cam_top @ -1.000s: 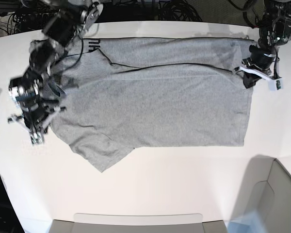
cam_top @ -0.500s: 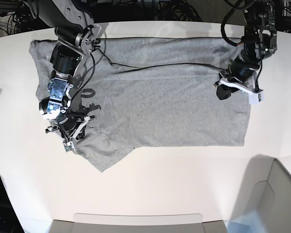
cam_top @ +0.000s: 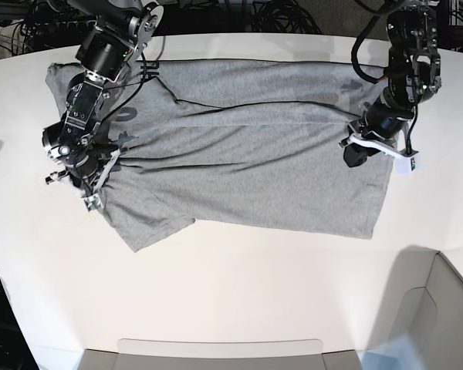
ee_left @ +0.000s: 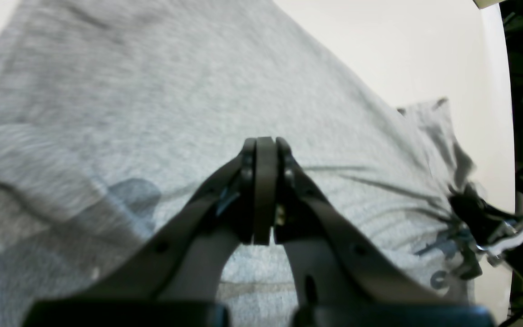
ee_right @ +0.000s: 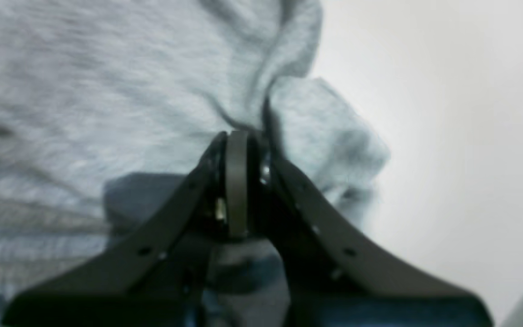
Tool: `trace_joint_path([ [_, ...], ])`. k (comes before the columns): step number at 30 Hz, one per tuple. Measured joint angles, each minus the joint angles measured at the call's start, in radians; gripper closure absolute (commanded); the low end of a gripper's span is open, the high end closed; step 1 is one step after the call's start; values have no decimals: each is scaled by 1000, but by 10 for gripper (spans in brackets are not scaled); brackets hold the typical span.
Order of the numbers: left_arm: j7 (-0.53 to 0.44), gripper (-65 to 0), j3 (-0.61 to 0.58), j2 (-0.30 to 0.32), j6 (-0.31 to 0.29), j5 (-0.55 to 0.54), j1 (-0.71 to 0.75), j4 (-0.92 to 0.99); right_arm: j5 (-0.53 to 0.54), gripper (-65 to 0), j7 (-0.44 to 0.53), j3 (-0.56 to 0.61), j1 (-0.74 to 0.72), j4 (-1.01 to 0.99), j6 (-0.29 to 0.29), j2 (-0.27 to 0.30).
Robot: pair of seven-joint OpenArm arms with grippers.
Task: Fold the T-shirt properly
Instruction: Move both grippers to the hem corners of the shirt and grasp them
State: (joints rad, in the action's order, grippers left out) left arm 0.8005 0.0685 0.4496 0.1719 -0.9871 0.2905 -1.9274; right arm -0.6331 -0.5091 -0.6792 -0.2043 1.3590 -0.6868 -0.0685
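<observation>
Your shirt (cam_top: 247,166) lies spread across the far half of the white table (cam_top: 239,293), long axis running side to side, with a fold line along its upper part and a sleeve poking out toward you at the lower left. Dark lettering peeks out near the top-left corner. Your right pincer (ee_right: 236,141) has its jaws pressed together on a bunched ridge of grey cloth at the shirt's edge, bare table just beside it; from the base view it sits at the left end of the shirt (cam_top: 83,171). Your left pincer (ee_left: 265,150) is pressed closed as well, over the shirt's right end (cam_top: 368,143); it pinches no fabric.
</observation>
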Motion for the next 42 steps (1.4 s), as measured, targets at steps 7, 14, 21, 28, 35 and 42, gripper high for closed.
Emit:
trace_joint_path([
  [7, 0, 0, 0, 1, 0, -1, 1, 1, 24, -249, 16, 12, -230, -43, 0, -5],
  [14, 0, 0, 0, 2, 0, 0, 5, 2, 6, -255, -5, 32, -364, -374, 0, 52],
  [21, 0, 0, 0, 0, 0, 0, 3, 2, 183, -255, 13, 37, -441, -581, 0, 157],
  [28, 0, 0, 0, -1, 0, 0, 3, 2, 204, -254, 159, 40, -443, -797, 10, 237],
  [35, 0, 0, 0, -1, 0, 0, 3, 2, 241, -254, 310, 41, -460, -1017, 52, 286],
  [42, 0, 0, 0, -1, 0, 0, 3, 2, 253, -254, 341, 141, -486, -1075, 60, 261],
])
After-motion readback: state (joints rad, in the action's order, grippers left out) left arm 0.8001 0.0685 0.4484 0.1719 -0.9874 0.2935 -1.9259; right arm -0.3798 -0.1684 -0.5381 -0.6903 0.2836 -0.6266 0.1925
